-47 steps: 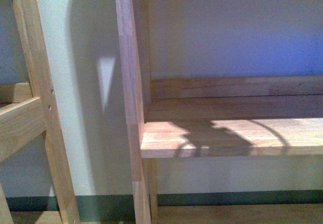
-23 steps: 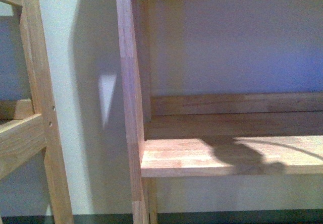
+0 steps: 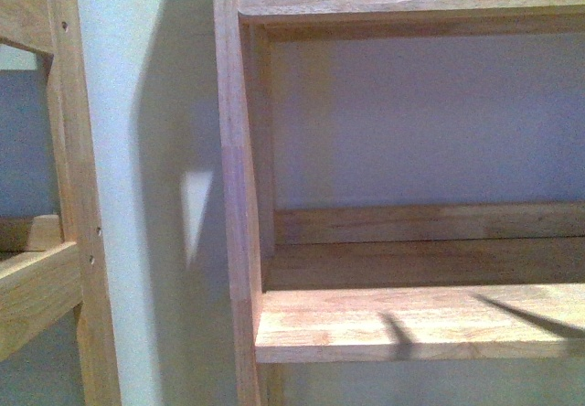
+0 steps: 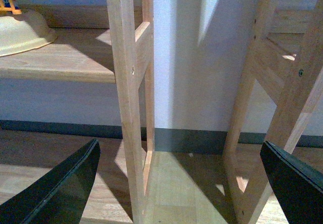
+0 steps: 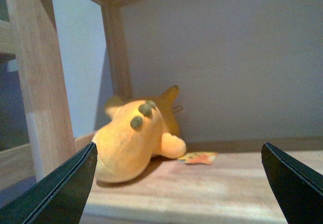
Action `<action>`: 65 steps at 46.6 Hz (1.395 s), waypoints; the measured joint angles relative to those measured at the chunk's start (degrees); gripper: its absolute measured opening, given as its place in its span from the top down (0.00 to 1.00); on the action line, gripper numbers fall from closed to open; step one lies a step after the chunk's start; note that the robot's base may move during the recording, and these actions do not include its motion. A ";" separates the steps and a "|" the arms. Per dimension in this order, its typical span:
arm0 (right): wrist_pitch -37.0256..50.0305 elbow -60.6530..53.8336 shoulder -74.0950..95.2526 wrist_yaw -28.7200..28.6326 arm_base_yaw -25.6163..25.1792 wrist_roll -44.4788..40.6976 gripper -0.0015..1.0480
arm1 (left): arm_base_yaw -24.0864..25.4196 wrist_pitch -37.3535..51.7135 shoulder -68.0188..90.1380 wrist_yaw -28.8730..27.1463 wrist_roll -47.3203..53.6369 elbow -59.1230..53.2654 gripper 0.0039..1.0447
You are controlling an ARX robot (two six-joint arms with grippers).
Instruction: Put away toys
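Two light wooden shelf units (image 3: 239,196) fill view. Orange-yellow rounded plush toy (image 5: 135,139) lies on its side on a shelf board (image 5: 227,183), near the post. Right gripper (image 5: 176,183) spread, empty; left gripper (image 4: 179,183) spread, empty. Risk: retreating fingers clip the post. Toy's tag (image 5: 198,157) unreadable.

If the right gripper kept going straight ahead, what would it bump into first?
Probably the orange-yellow plush toy lying on the wooden shelf. It sits a bit to one side of the open right gripper, so the gripper might instead pass it and reach the wall behind. Depth is hard to judge.
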 joint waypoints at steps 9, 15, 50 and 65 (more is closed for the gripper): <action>-1.92 -13.49 -11.39 -2.75 -5.20 0.31 0.06 | 0.00 0.00 0.00 0.00 -0.02 0.00 0.06; -4.11 -21.55 -18.45 -5.05 -9.01 1.60 0.06 | 0.00 0.00 0.00 0.00 -0.02 0.00 0.06; -22.99 -51.39 -43.60 9.62 -1.20 -9.92 0.35 | 0.00 0.00 0.00 0.00 -0.02 0.00 0.06; -21.73 -55.39 -46.64 10.01 -0.90 -12.96 0.73 | 0.00 0.00 0.00 0.00 -0.02 0.00 0.06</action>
